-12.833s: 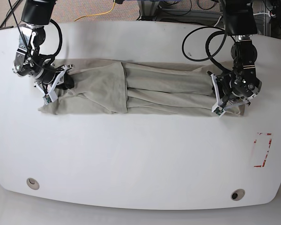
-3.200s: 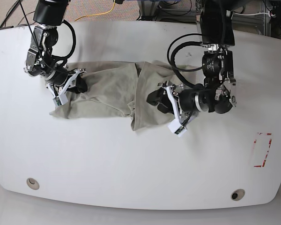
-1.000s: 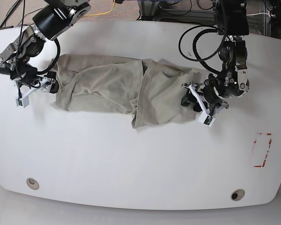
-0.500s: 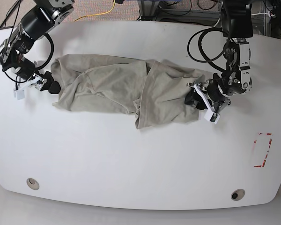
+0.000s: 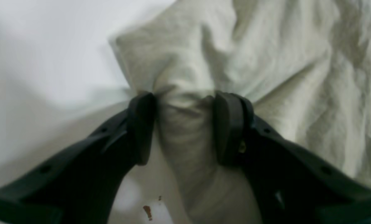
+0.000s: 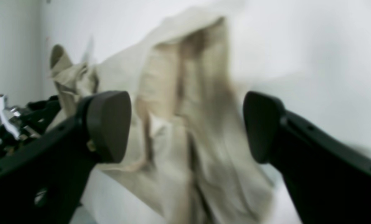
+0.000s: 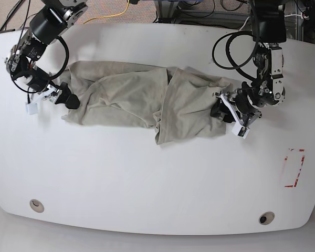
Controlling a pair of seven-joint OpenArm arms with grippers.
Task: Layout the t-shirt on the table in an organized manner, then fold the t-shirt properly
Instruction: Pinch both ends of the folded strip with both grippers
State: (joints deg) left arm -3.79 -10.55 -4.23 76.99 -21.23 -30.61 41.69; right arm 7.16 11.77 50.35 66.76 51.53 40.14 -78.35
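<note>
No readable text — (none anywhere)

Soft cloth t-shirt [image 7: 131, 100] — glossy table [image 7: 147, 178]

Pale sage t-shirt [image 7: 131, 100] (plain), glossy white table [image 7: 147, 184] — red tape outline [image 7: 294, 168], black grippers

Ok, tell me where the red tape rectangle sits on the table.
In the base view the red tape rectangle lies near the table's right edge, below the left gripper and clear of the t-shirt.
</note>
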